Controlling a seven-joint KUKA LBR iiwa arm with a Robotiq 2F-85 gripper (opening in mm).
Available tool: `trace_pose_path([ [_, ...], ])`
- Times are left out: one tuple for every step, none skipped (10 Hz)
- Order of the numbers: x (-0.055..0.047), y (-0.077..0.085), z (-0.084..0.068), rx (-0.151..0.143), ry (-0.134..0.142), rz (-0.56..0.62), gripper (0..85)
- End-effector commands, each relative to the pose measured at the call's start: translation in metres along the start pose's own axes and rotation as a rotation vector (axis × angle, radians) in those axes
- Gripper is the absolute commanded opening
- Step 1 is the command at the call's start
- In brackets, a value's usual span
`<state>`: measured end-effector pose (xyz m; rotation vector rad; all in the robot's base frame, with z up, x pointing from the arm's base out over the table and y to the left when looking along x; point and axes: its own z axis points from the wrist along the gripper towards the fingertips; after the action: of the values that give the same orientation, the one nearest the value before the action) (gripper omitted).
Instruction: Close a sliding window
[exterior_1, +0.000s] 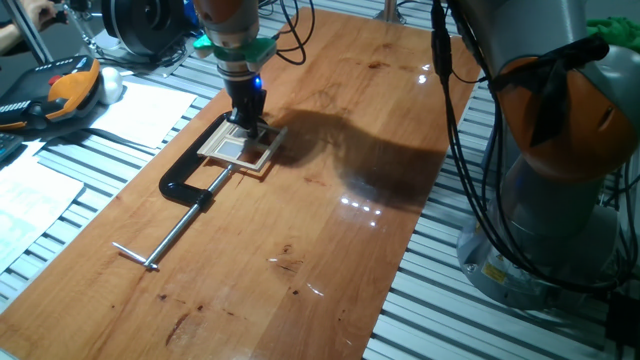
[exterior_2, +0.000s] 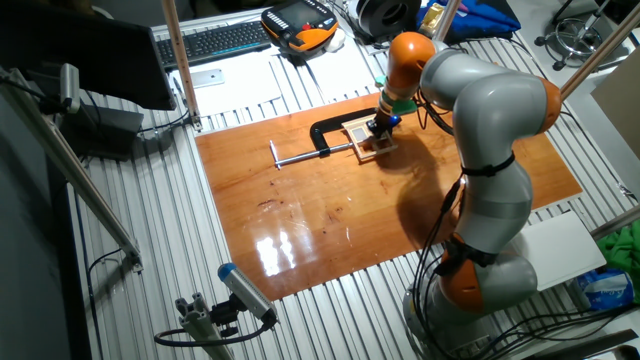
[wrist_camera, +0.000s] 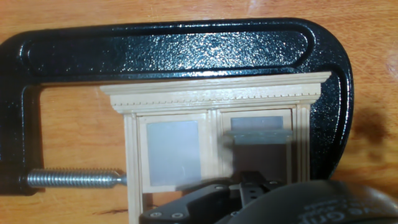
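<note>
**Ana:** While the gripper (exterior_1: 247, 124) sits right down on the sliding window (exterior_1: 240, 146), I'm watching that C-clamp (exterior_1: 190, 185). If the push runs off the sash line, the frame could twist under the clamp pad or skid on the wooden board (exterior_1: 330, 220).

**Ben:** Agreed, and the opposite worry too: press down too hard and the sash binds in its track, so the fingers just slide over the top and nothing closes. Are the fingers spread or pinched?

**Ana:** Pinched, though it's hard to see. The hand view shows mostly the dark body at the bottom edge, and in the fixed views it's small.

**Ben:** Where's the window exactly?

**Ana:** Lying flat on the board towards its far end, inside the mouth of the clamp (wrist_camera: 186, 50), with the steel screw (wrist_camera: 74, 180) butting against the frame's left side.

**Ben:** And the look of it?

**Ana:** Pale tan wood, a moulded cornice (wrist_camera: 217, 90) along the top, two panes side by side. The left pane (wrist_camera: 173, 152) is a full frosted grey rectangle. On the right, a similar grey pane looks dark in its lower part, so I can't judge whether that side is shut.
</note>
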<state>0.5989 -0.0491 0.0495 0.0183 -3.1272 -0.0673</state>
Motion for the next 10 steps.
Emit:
trace_pose_path([
  [0.0004, 0.0002, 0.0006, -0.003, 0.000, 0.000, 0.0],
  [0.0009, 0.0001, 0.0010, -0.005, 0.000, 0.000, 0.0],
  [0.0012, 0.0000, 0.0012, -0.005, 0.000, 0.000, 0.0],
  [0.0014, -0.0002, 0.0009, -0.005, 0.000, 0.000, 0.0],
  [0.0019, -0.0001, 0.0004, -0.005, 0.001, 0.000, 0.0],
  [0.0029, 0.0000, 0.0004, -0.006, 0.001, 0.000, 0.0],
  [0.0049, 0.0002, 0.0005, -0.006, 0.001, -0.002, 0.0],
  [0.0059, 0.0003, 0.0012, -0.008, 0.001, -0.002, 0.0],
  [0.0066, 0.0004, 0.0019, -0.009, 0.001, -0.002, 0.0],
  [0.0071, 0.0007, 0.0025, -0.008, 0.001, -0.002, 0.0],
])
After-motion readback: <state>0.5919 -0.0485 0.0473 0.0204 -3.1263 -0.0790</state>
